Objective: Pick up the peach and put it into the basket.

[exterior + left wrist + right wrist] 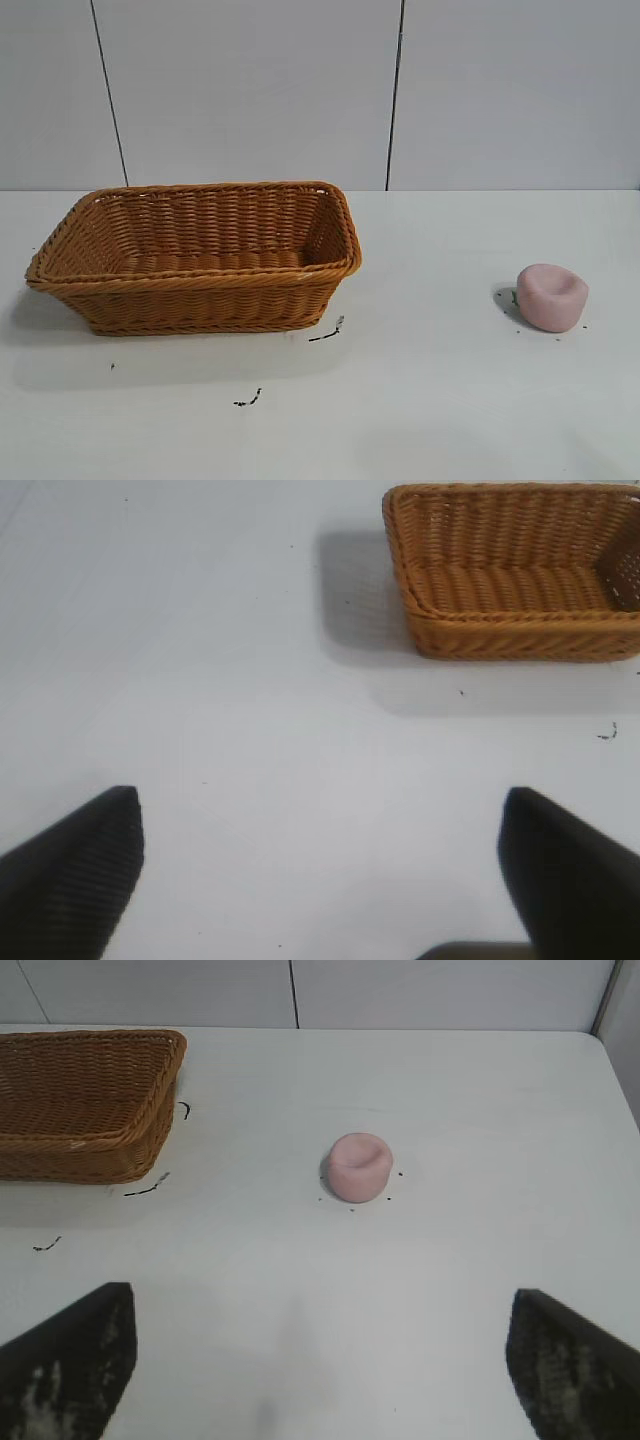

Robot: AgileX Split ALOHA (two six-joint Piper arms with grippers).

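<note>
The pale pink peach [552, 296] sits on the white table at the right, dimpled top up. It also shows in the right wrist view [357, 1167], well ahead of my right gripper [322, 1305], which is open and empty above bare table. The orange-brown wicker basket [200, 300] stands at the left and looks empty. It also shows in the left wrist view [520, 630] and in the right wrist view [90, 1150]. My left gripper [322, 805] is open and empty, some way from the basket. Neither arm shows in the exterior view.
The white table [420, 400] carries a few small dark marks [326, 333] in front of the basket. A pale panelled wall [250, 90] stands behind the table. The table's far edge and right edge show in the right wrist view.
</note>
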